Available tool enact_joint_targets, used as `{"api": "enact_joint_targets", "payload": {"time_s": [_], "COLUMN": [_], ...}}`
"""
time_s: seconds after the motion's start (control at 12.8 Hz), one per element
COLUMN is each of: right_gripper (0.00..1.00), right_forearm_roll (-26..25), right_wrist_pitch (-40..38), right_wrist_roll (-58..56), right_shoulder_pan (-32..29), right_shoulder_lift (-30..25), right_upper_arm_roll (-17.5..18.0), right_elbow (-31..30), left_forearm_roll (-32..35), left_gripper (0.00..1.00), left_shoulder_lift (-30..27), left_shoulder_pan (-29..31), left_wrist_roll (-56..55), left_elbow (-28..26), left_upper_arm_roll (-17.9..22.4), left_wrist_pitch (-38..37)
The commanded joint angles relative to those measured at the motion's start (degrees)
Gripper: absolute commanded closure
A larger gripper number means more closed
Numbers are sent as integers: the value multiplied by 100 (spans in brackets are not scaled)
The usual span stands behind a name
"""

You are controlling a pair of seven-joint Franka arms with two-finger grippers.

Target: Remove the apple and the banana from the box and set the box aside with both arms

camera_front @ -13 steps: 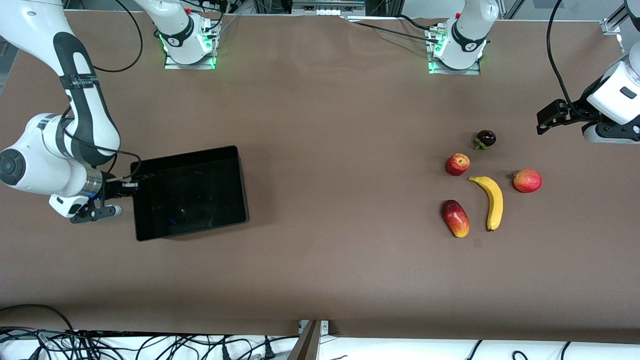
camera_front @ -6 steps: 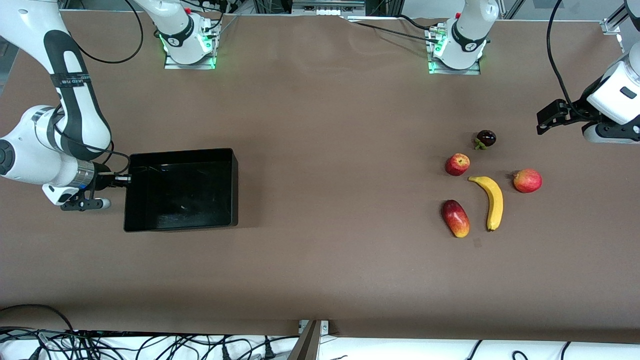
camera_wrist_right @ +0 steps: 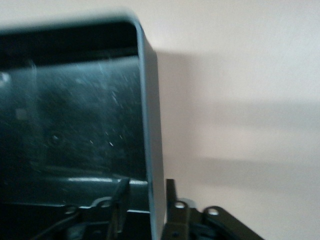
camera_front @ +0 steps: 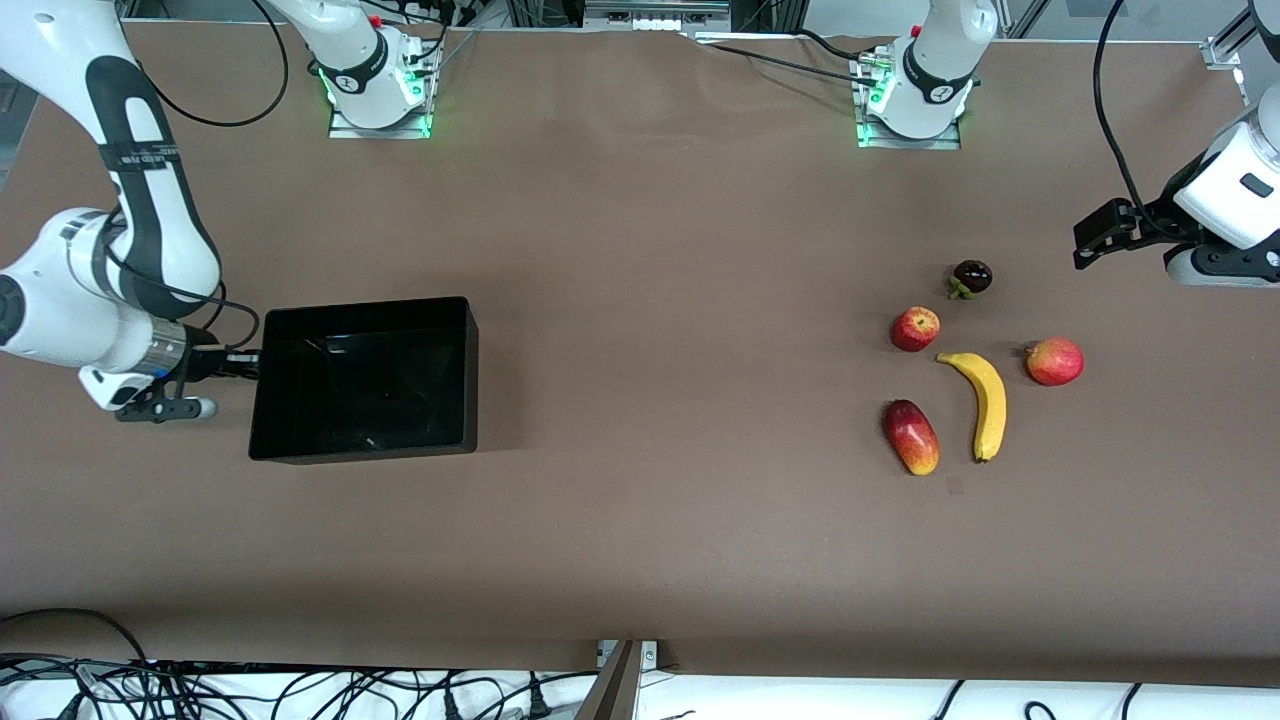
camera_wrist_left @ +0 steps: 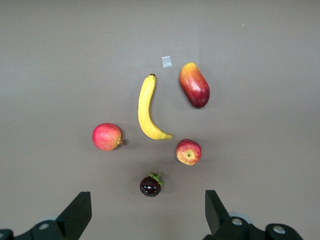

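Note:
The black box lies flat on the table toward the right arm's end. My right gripper is at its end wall. In the right wrist view my right gripper straddles that box wall with its jaws slightly apart and a gap on the inner side. The yellow banana and the small red apple lie toward the left arm's end. Both show in the left wrist view, the banana and the apple. My left gripper hangs open and empty over the table by the fruits; in its own view it is empty.
Around the banana lie a red-and-yellow mango, a dark purple mangosteen and a red-orange round fruit. A small mark is on the brown table nearer the front camera than the mango.
The box was tilted in my right gripper a second ago; it now lies flat, a little closer to the right arm's end. The left arm has not moved.

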Motion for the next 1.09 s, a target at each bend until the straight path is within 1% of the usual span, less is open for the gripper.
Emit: {"api": "enact_joint_targets", "payload": {"time_s": [0.0, 0.16, 0.23, 0.39, 0.47, 0.55, 0.62, 0.78, 0.86, 1.01], "right_gripper": [0, 0, 0, 0, 0, 0, 0, 0, 0, 0], "right_forearm_roll": [-100, -538, -584, -576, -567, -575, -584, -628, -733, -804], "right_wrist_pitch": [-825, -1467, -1792, -2433, -2715, -3101, -3200, -3044, -2973, -3025], "right_wrist_roll": [41, 102, 163, 243, 435, 767, 962, 990, 964, 964], "right_shoulder_pan": [161, 477, 505, 636, 698, 716, 716, 716, 716, 733], "right_shoulder_lift": [-131, -70, -69, -218, -471, -865, -1226, -1973, -2151, -2135], "right_upper_arm_roll": [13, 4, 13, 22, 30, 91, 136, 136, 145, 153], "right_elbow": [925, 2022, 2376, 2634, 2661, 2452, 2146, 1233, 1020, 1140], "left_forearm_roll": [-124, -124, -124, -116, -124, -116, -116, -116, -116, -116], "left_gripper": [0, 0, 0, 0, 0, 0, 0, 0, 0, 0], "left_shoulder_lift": [-59, -59, -68, -68, -68, -68, -59, -50, -50, -50], "left_shoulder_pan": [-7, 2, 2, 2, 2, 2, 2, 2, 2, 2], "left_wrist_roll": [15, -11, -3, -3, -3, -3, -3, 6, 6, 6], "left_elbow": [30, 39, 39, 48, 48, 48, 108, 135, 135, 135], "left_upper_arm_roll": [0, -78, -88, -123, -132, -132, -132, -132, -132, -132], "left_wrist_pitch": [-57, -75, -197, -312, -312, -312, -312, -312, -312, -312]}}
